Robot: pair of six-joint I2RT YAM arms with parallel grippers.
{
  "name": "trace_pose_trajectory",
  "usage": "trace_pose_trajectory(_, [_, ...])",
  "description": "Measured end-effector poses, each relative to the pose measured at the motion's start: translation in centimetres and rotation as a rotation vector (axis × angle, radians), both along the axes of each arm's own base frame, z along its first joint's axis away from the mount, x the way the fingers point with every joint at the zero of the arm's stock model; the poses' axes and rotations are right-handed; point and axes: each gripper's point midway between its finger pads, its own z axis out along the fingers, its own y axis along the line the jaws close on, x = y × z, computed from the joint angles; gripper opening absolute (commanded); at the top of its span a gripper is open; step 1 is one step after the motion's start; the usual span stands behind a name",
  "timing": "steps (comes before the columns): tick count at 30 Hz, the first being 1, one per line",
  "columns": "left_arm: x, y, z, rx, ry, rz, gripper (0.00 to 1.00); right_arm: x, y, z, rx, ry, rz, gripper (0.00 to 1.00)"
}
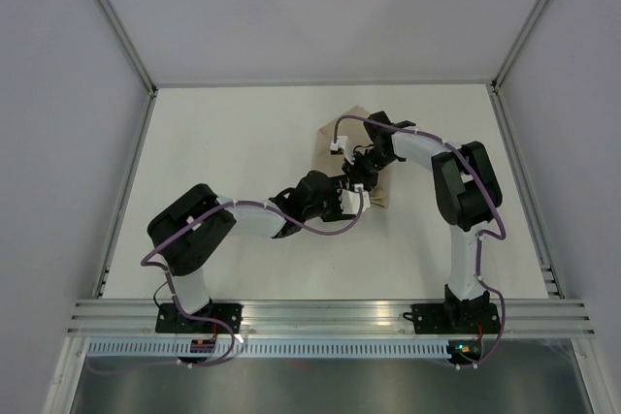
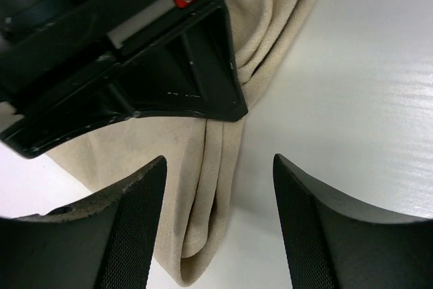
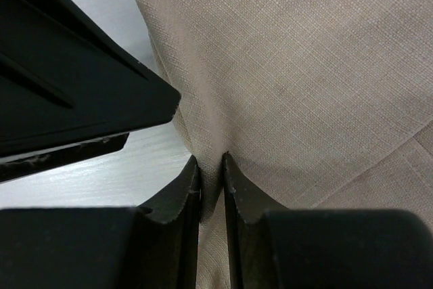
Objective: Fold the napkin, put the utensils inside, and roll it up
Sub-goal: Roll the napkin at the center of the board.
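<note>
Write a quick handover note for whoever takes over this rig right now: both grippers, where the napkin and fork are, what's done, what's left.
Right gripper: shut on a pinched fold of the napkin.
Left gripper: open, fingers either side of the napkin's layered edge, holding nothing.
Napkin: on the table, in several layers, mostly hidden in the top view.
Fork: not visible in any view; cannot tell if it is inside.
Done: some folding. Left: confirm the fork, then roll.
</note>
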Motion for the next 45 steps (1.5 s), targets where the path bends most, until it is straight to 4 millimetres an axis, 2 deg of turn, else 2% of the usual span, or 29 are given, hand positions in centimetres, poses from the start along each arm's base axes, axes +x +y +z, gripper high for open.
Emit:
trace_pose_trajectory(10, [0.2,-0.2,-1.9,0.106,-0.075,-0.064,0.71,-0.3,-0.2,0.0,0.008,0.033,0.005,0.02])
trace_pose_trajectory(15, [1.0,-0.6,-1.8,0.124,-0.126,-0.07,0.71,-0.3,-0.2,0.0,0.012,0.041,0.005,0.02])
trace_pose_trajectory(22, [2.3,-1.2,-1.8,0.174,-0.179,-0.086,0.65,-0.6,-0.2,0.0,0.015,0.059,0.004,0.02])
trace_pose_trajectory(26, [2.4,-1.3,-2.2,0.22,-0.181,-0.103,0.53,-0.7,-0.3,0.0,0.014,0.065,0.004,0.02])
trace_pose_trajectory(29, [2.0,-1.3,-2.7,0.256,-0.165,-0.122,0.4,-0.7,-0.3,0.0,0.013,0.068,0.005,0.02])
trace_pose_trajectory(32, [1.7,-1.3,-3.0,0.28,-0.149,-0.135,0.33,-0.8,-0.3,0.0,0.012,0.07,0.006,0.02])
trace_pose_trajectory(37, [1.2,-1.3,-3.5,0.31,-0.106,-0.158,0.13,-0.8,-0.3,0.0,0.011,0.074,0.006,0.02])
trace_pose_trajectory(40, [1.0,-1.4,-3.5,0.324,-0.07,-0.164,0.03,-0.9,-0.4,0.0,0.01,0.076,0.006,0.08])
trace_pose_trajectory(45, [0.2,-1.8,-3.5,0.316,0.029,-0.167,0.02,-1.4,-0.8,0.1,0.0,0.091,0.0,0.27])
